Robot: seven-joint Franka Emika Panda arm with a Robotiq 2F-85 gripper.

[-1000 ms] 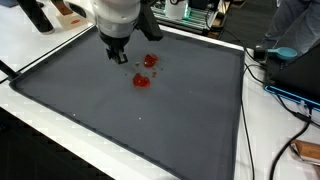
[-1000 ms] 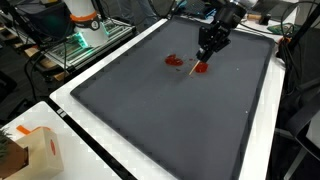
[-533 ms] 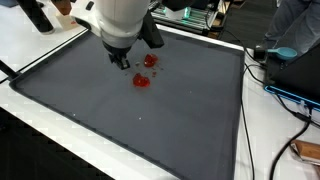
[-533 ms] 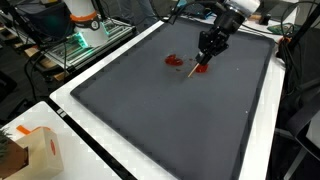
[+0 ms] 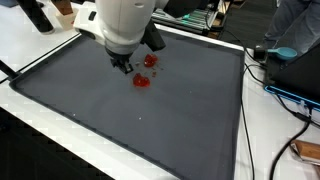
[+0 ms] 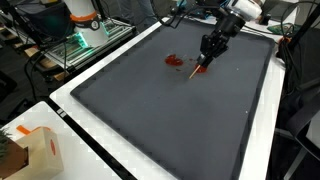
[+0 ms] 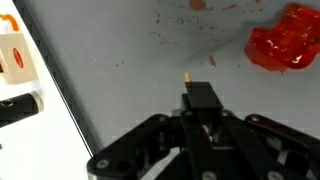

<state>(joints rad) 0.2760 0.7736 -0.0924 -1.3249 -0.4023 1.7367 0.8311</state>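
The gripper (image 5: 122,67) is hovering over the far part of the gray mat (image 5: 160,125), its jaws pinching a thin orange stick (image 6: 190,72) just beside the red scraps (image 5: 141,81) lying on the mat. The wrist view and an exterior view are showing a small carton (image 7: 12,55) off the mat's edge, its contents hidden.

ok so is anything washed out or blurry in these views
Wrist view: the mat looks pale and washed out, the fingers near the lens soft. In an exterior view the white arm looms blurred in front; in both exterior views the mat is dark and evenly lit, the red pieces fairly sharp.
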